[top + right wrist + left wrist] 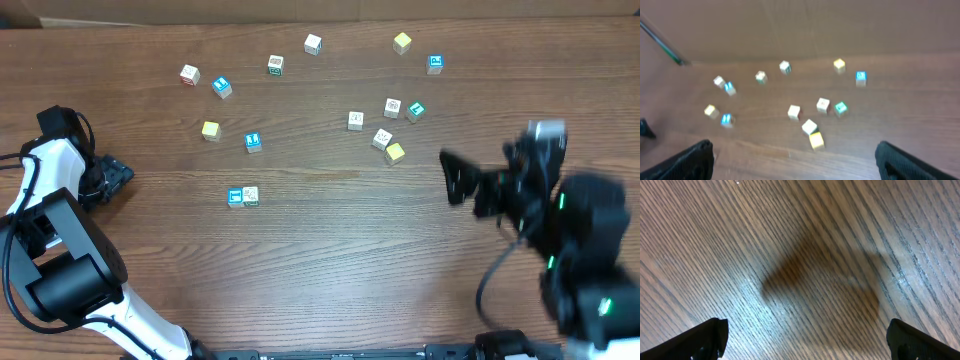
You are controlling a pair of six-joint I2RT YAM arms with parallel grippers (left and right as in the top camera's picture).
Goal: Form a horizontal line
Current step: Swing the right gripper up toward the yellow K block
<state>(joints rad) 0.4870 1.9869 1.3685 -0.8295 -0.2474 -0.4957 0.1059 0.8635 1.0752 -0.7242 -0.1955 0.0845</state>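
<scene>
Beneath both sets of jaws runs a dark brown wood-grain table [330,260], and its grain fills the left wrist view. A plain tan cardboard wall [790,25] closes the far edge. The black left gripper [118,176] and black right gripper [456,176] both stand released wide, with nothing between the fingers. Between the two sets of jaws, nearer the left ones yet well apart from them, lies the horizontal line [243,197]. It is just two pieces: a tiny blue-faced cube with a white icon [235,197] touching a tiny white cube with a printed mark [251,196], the white one toward the right jaws. Loose small cubes scatter beyond the fingertips. One pale yellow cube [396,152] lies nearest the right jaws, a second pale yellow cube [210,130] past the left ones.
</scene>
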